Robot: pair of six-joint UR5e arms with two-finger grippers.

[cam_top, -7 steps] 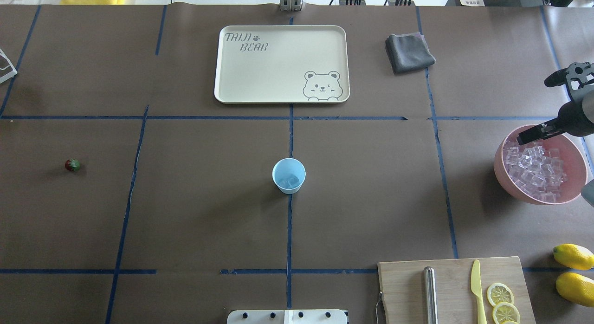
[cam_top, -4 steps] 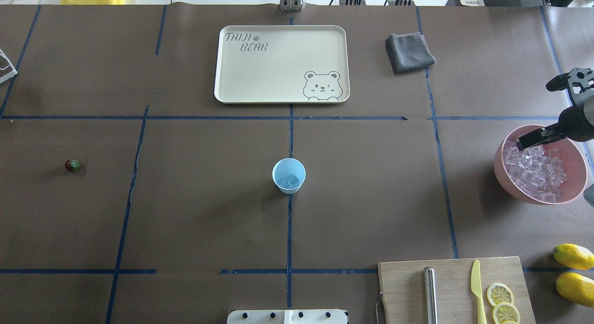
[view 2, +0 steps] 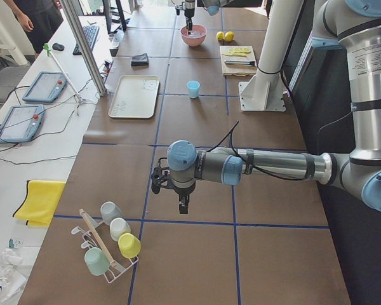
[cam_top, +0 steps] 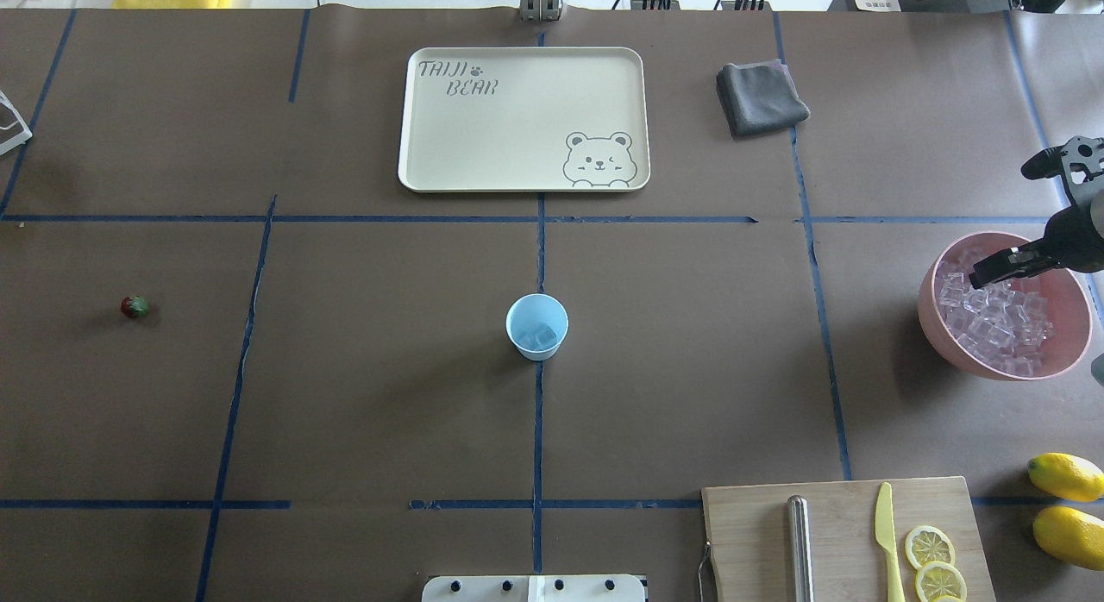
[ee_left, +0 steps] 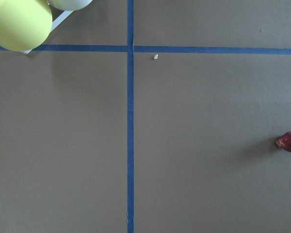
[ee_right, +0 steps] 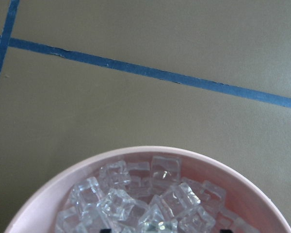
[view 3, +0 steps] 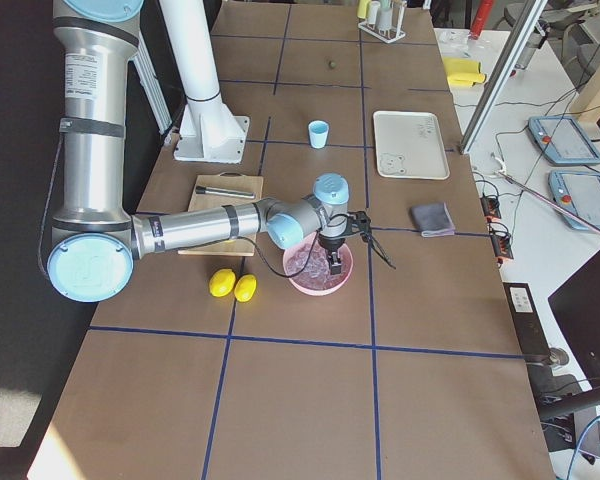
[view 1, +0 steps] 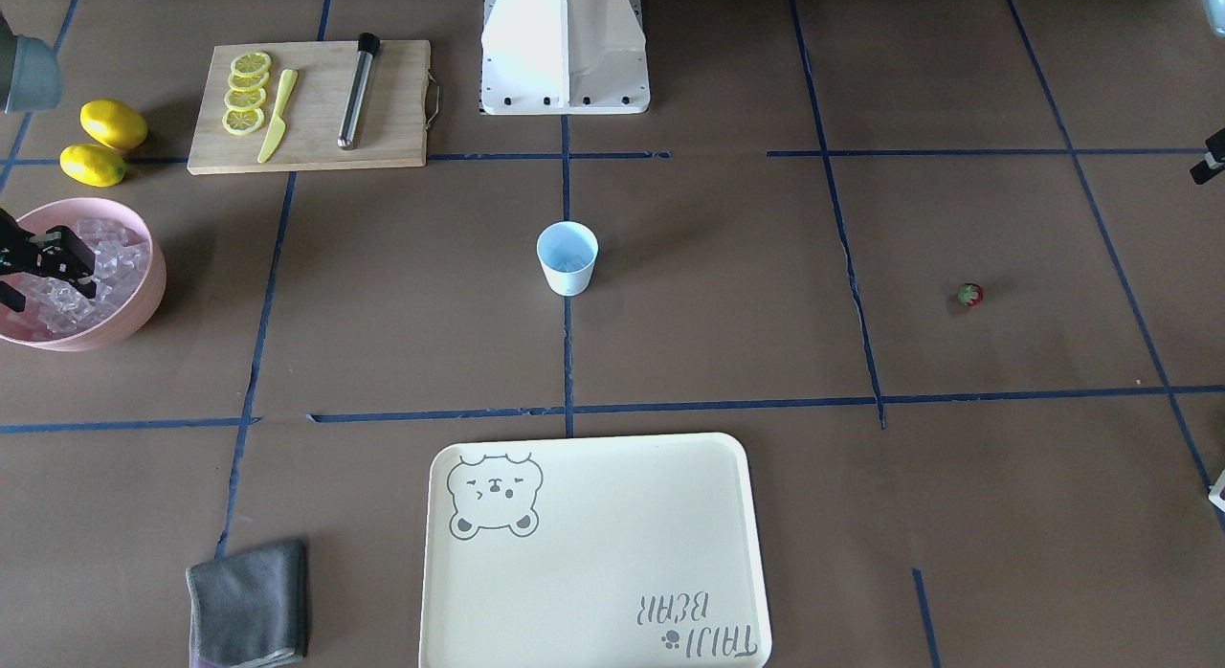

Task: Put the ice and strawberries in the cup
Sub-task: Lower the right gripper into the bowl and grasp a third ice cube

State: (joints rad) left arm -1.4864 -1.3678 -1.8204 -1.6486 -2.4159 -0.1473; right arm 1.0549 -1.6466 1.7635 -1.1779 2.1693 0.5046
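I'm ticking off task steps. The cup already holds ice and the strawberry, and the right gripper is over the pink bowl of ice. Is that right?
Not quite. The cup holds ice only; the strawberry lies on the table far off on the robot's left, as the overhead view shows. The right gripper is over the pink bowl of ice.

Bare brown table point(cam_top: 362, 386) surrounds the cup point(cam_top: 536, 326) on every side, its mouth uncovered from above. The strawberry point(cam_top: 134, 306) sits alone at the left, well apart from everything. At the right, the right gripper point(view 3: 335, 268) hangs over the pink bowl point(cam_top: 936, 339), covering part of it; the cutting board point(cam_top: 750, 533) and lemons point(cam_top: 1065, 475) crowd the near right corner.
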